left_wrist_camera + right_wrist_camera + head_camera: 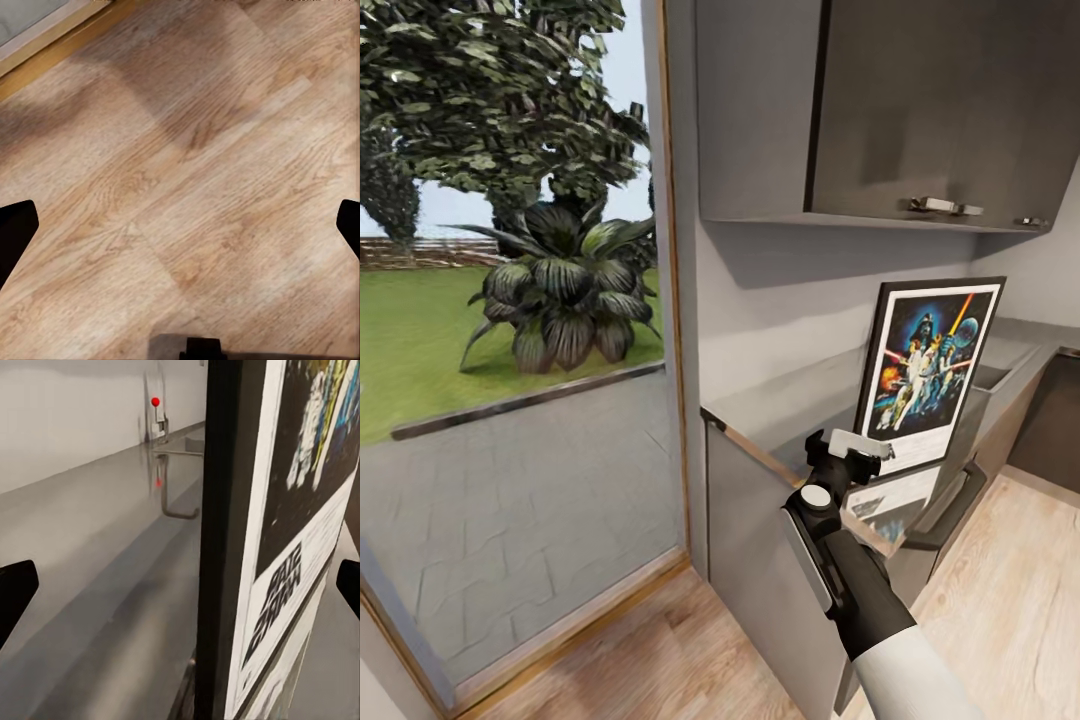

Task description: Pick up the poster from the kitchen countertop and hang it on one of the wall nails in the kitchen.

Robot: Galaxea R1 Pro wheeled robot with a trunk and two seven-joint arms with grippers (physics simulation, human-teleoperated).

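R pincer (857,447) at the lower left corner of the poster (928,372), head view. R wrist view: fingertips (15,592) spread wide, one each side of the frame edge, poster's black edge running down between them. So released, straddling, not yet clamped.

Poster stands upright on the bench (780,415), seemingly leaning back toward the grey wall (780,300); reflection visible in the metal top. Not lifted. Faucet (159,457) w/ red knob further along the bench, well apart from poster.

L pincer (180,225): fingertips at frame edges, wide apart, nothing between, wood floor (187,150) below. Released, idle.

No nail visible in these frames.

Step in hand (judgement): close R pincer on frame edge, then lift.
- Edge looks roughly centred between fingers; check depth so pads land on frame + border, not just the thin lip.
- Grip is low and at one corner, so expect poster to swing/tilt about the pincer on lift. Close firmly, lift slow and straight up, keep it off the wall and clear of the upper cabinet (880,110).
- Bench edge close under wrist: avoid dragging the frame's bottom along the metal.
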